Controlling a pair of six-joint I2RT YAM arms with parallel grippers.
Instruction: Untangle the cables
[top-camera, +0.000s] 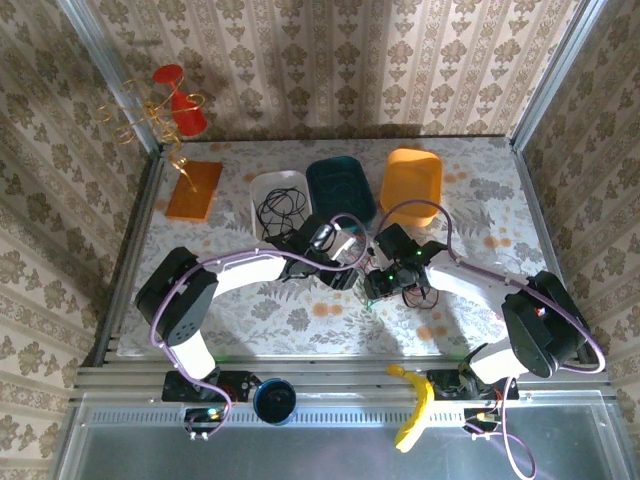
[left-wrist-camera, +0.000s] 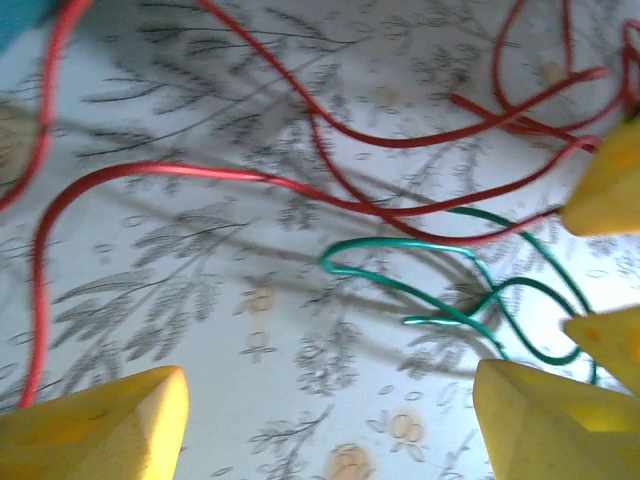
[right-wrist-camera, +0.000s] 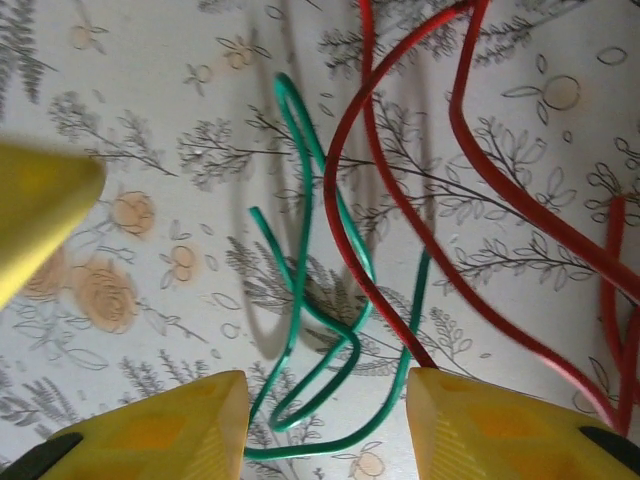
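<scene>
Here's where you stand. Your left end effector (left-wrist-camera: 330, 392) is spread wide above the bench (top-camera: 250, 312), with nothing between its yellow fingers, and it hovers just beside the tangle. Your right end effector (right-wrist-camera: 325, 385) is spread as well. In its wrist view a loop of the green cable (left-wrist-camera: 400, 243) sits in the gap between the fingers, not pinched, and I can't tell whether it brushes either pad.

The red cable (left-wrist-camera: 180, 168) sprawls in long curves across mid-bench between your two end effectors. It crosses the green one in more than one place, so those two are very much wound together. The green is the smaller bundle, folded back on itself near your right fingers.

Now the good news: the black cable (top-camera: 280, 205) lies coiled in the white bin (top-camera: 262, 182) at the back, well apart from the other two. I'd call that one sorted. The teal bin (top-camera: 340, 172) and orange bin (top-camera: 410, 165) stand next to it, and my guess is they're meant for the remaining pair.

So by my reckoning you're roughly a third of the way through. Red and green have yet to be separated and put away.
</scene>
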